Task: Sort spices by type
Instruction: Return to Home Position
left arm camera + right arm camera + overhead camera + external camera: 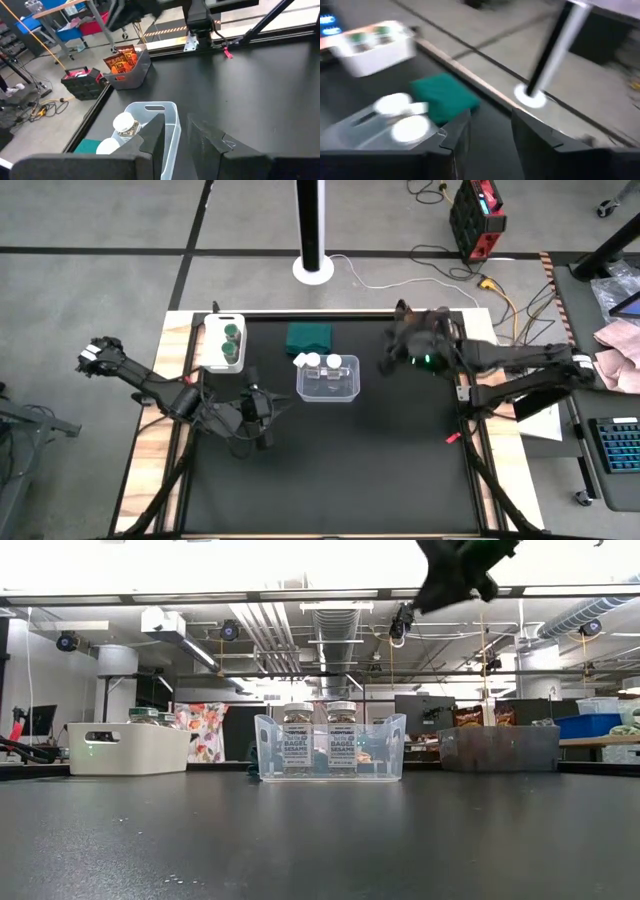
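Note:
Two green-lidded jars (pixel 231 340) stand in a white bin (pixel 212 326) at the far left. White-lidded jars (pixel 322 363) stand in a clear plastic bin (pixel 330 392) at the table's middle; the low view shows two of them (pixel 313 738). Orange-red packets (pixel 121 61) stand in a grey bin (pixel 135 75) at the far right. My left gripper (pixel 262 417) hovers near the clear bin's near-left corner, open and empty (pixel 175 137). My right gripper (pixel 388 363) is raised (pixel 455 570) to the right of the clear bin, above the grey bin, also open and empty (pixel 490 132).
A dark green square block (pixel 309 337) lies on the black mat just beyond the clear bin. A white pole base (pixel 313 268) stands on the floor past the far edge. The mat's near half (pixel 330 480) is bare.

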Robot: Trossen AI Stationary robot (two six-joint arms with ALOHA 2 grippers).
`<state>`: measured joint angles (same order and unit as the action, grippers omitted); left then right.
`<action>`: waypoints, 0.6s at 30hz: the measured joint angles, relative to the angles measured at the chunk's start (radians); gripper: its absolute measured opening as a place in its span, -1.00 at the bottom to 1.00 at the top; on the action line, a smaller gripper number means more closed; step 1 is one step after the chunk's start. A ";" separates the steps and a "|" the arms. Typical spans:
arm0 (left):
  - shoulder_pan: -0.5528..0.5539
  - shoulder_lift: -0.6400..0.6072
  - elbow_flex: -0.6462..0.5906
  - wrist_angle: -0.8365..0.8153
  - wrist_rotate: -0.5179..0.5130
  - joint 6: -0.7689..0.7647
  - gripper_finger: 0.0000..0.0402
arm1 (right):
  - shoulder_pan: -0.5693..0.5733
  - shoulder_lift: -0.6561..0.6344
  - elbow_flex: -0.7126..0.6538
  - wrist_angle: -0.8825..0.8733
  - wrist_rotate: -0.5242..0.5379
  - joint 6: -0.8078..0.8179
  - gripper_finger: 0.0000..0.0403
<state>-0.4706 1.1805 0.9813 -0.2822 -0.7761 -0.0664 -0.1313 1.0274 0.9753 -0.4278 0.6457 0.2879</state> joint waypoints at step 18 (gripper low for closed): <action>0.274 -0.036 -0.066 0.361 0.566 0.308 -0.67 | 0.152 0.226 -0.101 0.889 -0.476 -0.419 -0.51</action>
<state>-0.1965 1.1442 0.9156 0.0791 -0.2096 0.2412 0.0205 1.2532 0.8738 0.4611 0.1692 -0.1314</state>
